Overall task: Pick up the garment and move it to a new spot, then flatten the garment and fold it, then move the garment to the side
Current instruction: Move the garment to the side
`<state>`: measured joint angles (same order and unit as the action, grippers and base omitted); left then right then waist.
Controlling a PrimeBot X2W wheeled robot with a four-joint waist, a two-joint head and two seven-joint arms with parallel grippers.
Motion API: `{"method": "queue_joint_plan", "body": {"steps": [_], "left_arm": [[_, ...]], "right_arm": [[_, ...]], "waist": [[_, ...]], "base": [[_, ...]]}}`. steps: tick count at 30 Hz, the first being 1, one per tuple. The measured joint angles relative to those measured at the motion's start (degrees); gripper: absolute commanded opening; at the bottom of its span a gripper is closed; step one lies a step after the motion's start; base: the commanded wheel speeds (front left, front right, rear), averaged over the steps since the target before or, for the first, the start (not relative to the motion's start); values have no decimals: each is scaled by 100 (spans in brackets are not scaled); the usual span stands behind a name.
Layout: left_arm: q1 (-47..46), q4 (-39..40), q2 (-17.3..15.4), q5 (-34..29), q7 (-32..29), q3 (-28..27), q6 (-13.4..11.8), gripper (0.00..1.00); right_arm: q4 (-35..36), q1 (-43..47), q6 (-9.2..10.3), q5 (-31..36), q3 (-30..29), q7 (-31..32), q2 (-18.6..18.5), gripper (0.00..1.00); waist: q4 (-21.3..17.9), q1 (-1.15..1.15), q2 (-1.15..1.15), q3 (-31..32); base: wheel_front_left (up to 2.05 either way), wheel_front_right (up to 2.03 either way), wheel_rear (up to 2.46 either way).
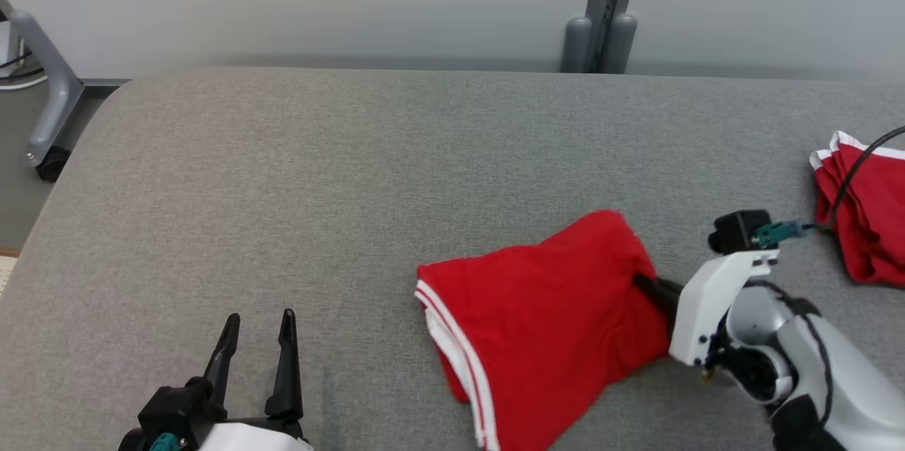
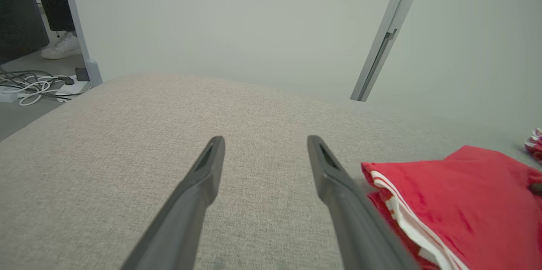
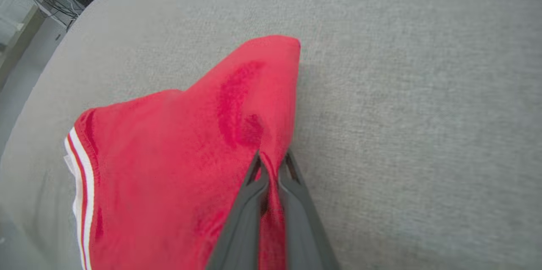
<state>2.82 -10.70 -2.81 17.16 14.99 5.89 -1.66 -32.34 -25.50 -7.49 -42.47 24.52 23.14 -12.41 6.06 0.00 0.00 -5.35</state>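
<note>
At the right edge of the red garment [image 1: 544,309], the right gripper [image 3: 271,161] pinches it; well left, the left gripper [image 1: 260,314] stands spread.

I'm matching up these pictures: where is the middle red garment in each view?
Head view: garment, lower centre-right.
Left wrist view: garment, lower right corner.
Right wrist view: garment, centre and left, pinched by the right gripper.
Shared landmark: its white-striped hem.
</note>
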Motion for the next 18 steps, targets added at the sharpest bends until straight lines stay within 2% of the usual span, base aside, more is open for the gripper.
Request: {"method": "queue_joint_plan", "body": {"steps": [9, 18], "left_arm": [[-97, -13, -1, -3, 0, 88, 10, 100], [-99, -4, 2, -158, 0, 160, 88, 100]], "right_arm": [[-199, -952, 0, 58, -425, -314, -883, 0], [-661, -1673, 1, 279, -928, -580, -1333, 0]], "waist": [[-317, 0, 0, -98], [-733, 0, 0, -298]], "base": [[0, 0, 0], [0, 0, 0]]}}
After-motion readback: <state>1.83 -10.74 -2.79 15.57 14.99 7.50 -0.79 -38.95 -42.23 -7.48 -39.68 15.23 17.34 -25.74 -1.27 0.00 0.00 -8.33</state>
